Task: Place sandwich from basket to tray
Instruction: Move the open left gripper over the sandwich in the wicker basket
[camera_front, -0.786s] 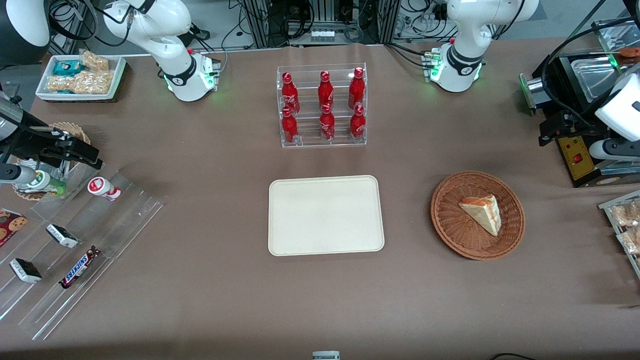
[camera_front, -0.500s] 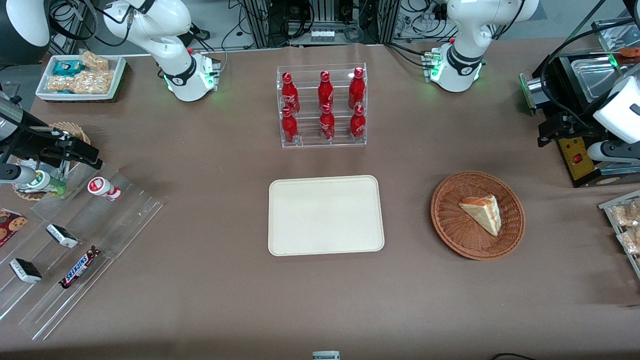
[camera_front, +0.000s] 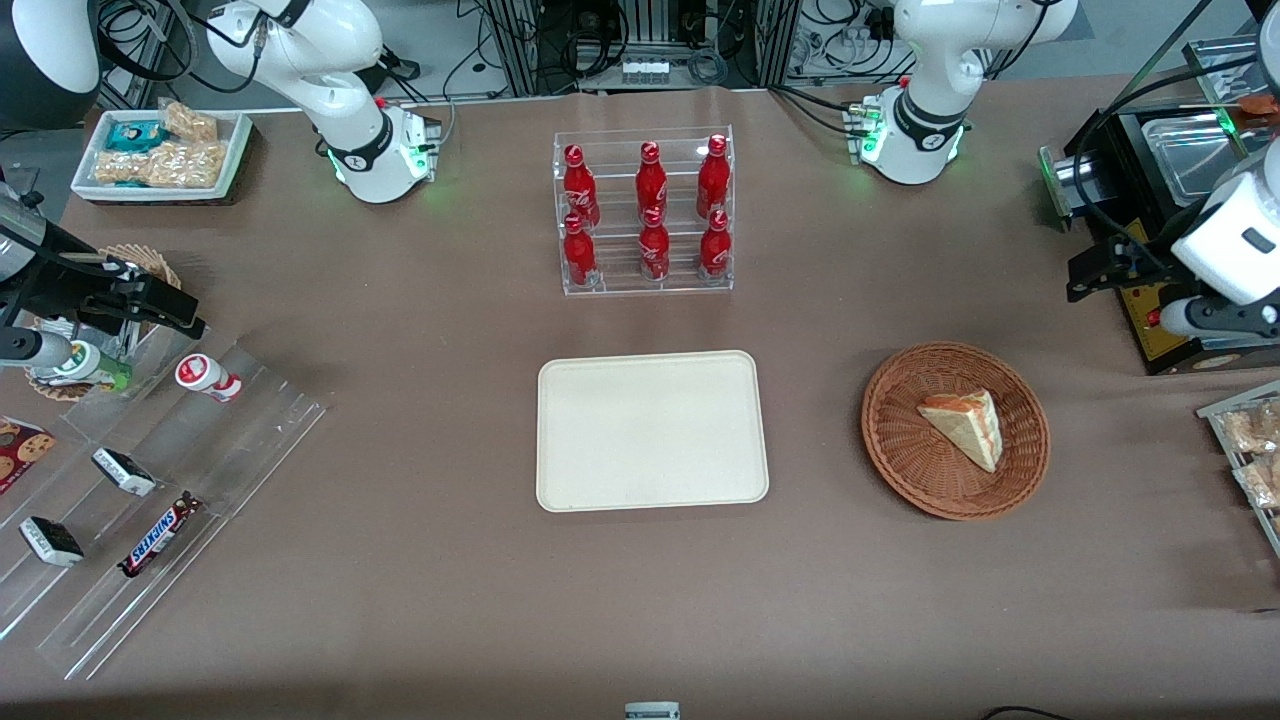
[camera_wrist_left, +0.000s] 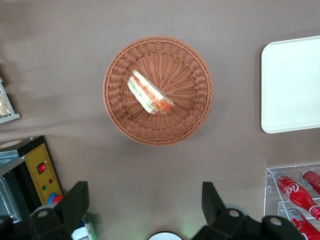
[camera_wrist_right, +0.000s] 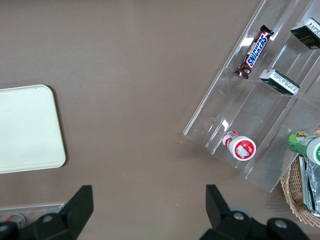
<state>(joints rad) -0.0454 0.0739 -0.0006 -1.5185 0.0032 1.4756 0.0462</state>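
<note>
Since a moment ago the working arm has sunk a little at its end of the table, its gripper (camera_front: 1085, 280) now hanging above the bare cloth, farther from the front camera than the basket (camera_front: 955, 430), while basket, sandwich and tray lie just as they did.

From the front, the round reddish-brown wicker basket sits toward the working arm's end of the table with open brown cloth all round its rim. The sandwich (camera_front: 965, 427), a pale bread wedge with an orange edge, lies inside it near the middle. The flat cream tray (camera_front: 652, 430), rounded at the corners with a low rim, lies at the table's middle, well apart from the basket. A clear rack of red bottles (camera_front: 646, 212) stands farther from the camera than the tray.

From the left wrist, the gripper (camera_wrist_left: 145, 207) is spread wide, its two dark fingers (camera_wrist_left: 75, 205) holding nothing, above bare cloth well away from the basket (camera_wrist_left: 120, 107). The sandwich (camera_wrist_left: 150, 93) shows red and green layers on its cut edge against the ribbed weave. A corner of the tray (camera_wrist_left: 292, 85) shows too.

From the right wrist, the tray (camera_wrist_right: 30, 130) edge borders wide open cloth.
</note>
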